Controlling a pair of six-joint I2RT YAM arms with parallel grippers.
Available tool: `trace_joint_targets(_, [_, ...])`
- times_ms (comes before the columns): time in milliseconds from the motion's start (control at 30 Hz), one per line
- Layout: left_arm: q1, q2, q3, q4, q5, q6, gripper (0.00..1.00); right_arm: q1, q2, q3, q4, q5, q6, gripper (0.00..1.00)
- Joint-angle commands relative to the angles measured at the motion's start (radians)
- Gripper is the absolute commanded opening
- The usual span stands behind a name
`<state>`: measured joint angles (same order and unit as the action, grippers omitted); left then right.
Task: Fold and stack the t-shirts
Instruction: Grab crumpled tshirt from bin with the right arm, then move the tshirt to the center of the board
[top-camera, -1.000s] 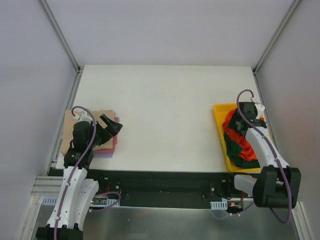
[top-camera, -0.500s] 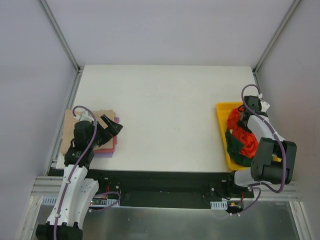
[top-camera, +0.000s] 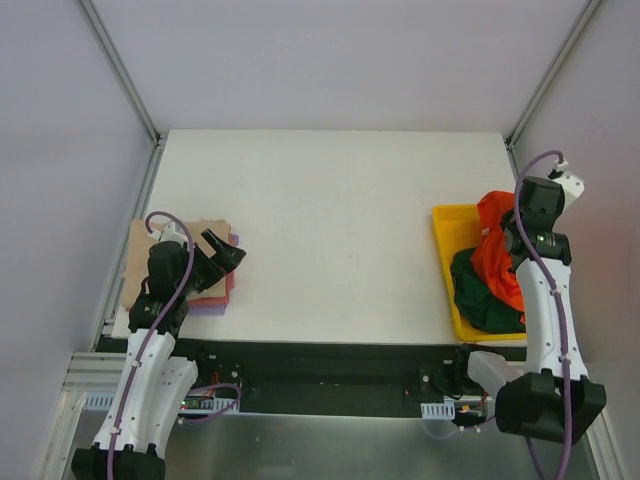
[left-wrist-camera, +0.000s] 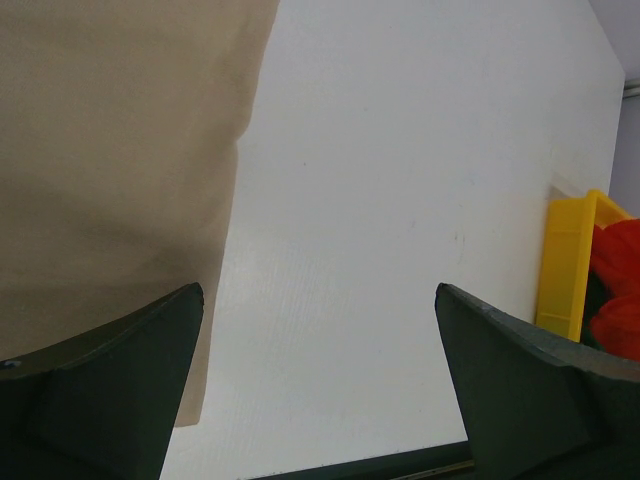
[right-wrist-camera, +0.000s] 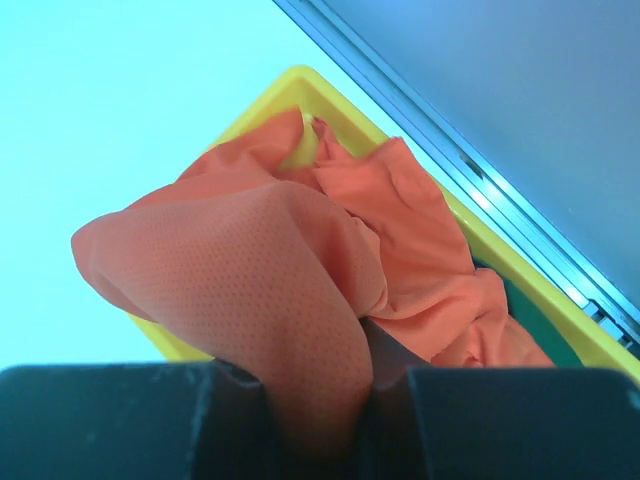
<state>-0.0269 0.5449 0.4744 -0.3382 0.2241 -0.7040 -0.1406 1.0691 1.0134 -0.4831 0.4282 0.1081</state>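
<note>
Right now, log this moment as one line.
right gripper shut on orange-red t-shirt, hanging partly out of yellow tray | dark green t-shirt in tray | left gripper open by folded t-shirts

The left arm (top-camera: 158, 385) and right arm (top-camera: 546, 300) have white links, black joints and purple cables.

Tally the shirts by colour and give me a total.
Orange-red shirt: 1
Dark green shirt: 1
Tan shirt: 1
Pink shirt: 1
Lavender shirt: 1
Total: 5
</note>
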Motion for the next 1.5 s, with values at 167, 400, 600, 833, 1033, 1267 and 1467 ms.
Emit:
trace_joint_targets(167, [-0.005,0.01,0.026,0.01,-0.002,-0.005,0.99,-0.005,-0.152,0.224,-0.084,-0.169,-0.039,0.01])
trace_joint_targets(400, [-0.007,0.009,0.023,0.014,0.006,-0.008,0.99,0.009,-0.155,0.375,-0.095,-0.385,-0.065,0.01])
trace_joint_targets(600, [-0.007,0.006,0.029,0.021,0.02,-0.009,0.99,0.125,-0.135,0.459,-0.065,-0.578,-0.027,0.01])
trace_joint_targets(833, [-0.007,0.012,0.027,0.053,0.061,-0.012,0.99,0.438,0.04,0.643,-0.118,-0.855,-0.084,0.01])
trace_joint_targets(1033, [-0.007,0.001,0.015,0.051,0.067,-0.015,0.99,0.607,0.135,0.598,-0.002,-0.855,-0.041,0.05])
trace_joint_targets(1267, [-0.007,0.004,0.003,0.051,0.101,-0.009,0.99,0.592,0.146,0.244,-0.02,-0.33,0.028,0.36])
trace_joint_targets(1467, [-0.027,0.107,-0.002,0.073,0.133,-0.006,0.99,0.584,0.092,0.077,-0.068,-0.068,0.039,0.96])
